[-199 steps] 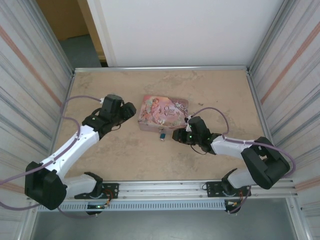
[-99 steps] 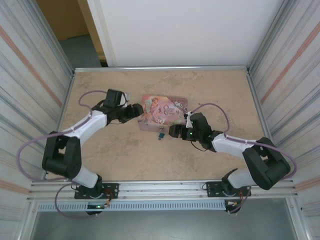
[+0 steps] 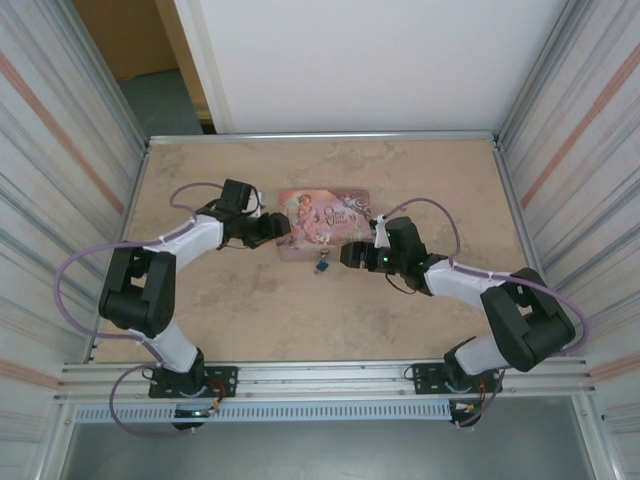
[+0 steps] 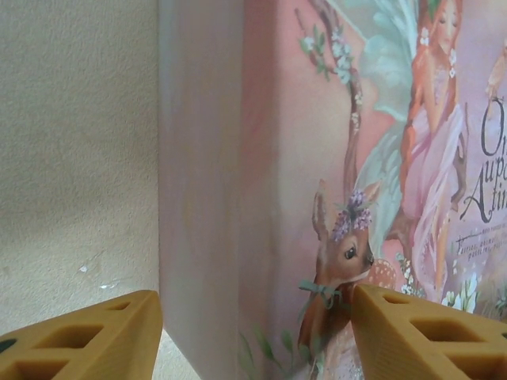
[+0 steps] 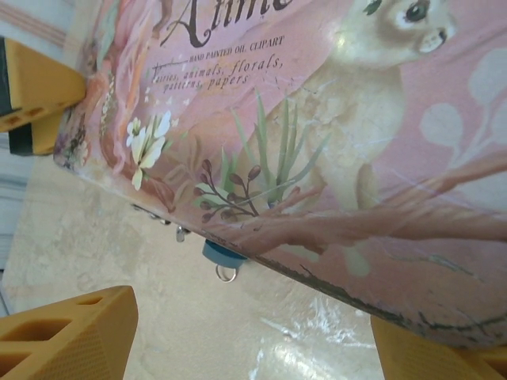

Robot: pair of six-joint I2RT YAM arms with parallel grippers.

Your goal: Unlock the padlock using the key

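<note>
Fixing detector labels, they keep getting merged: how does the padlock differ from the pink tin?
Size: the padlock is tiny, the pink tin many times larger.
Colour: the padlock is blue with silvery metal, the pink tin has a painted fairy and deer.
Pose: the pink tin lies flat on the table, lid up; the padlock sits low at its near side wall.
Shared: both are mid-table, close together.

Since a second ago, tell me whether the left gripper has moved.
Yes. The left gripper has shifted right, away from the table's left rail, and now sits at the left end of the pink tin.
</note>
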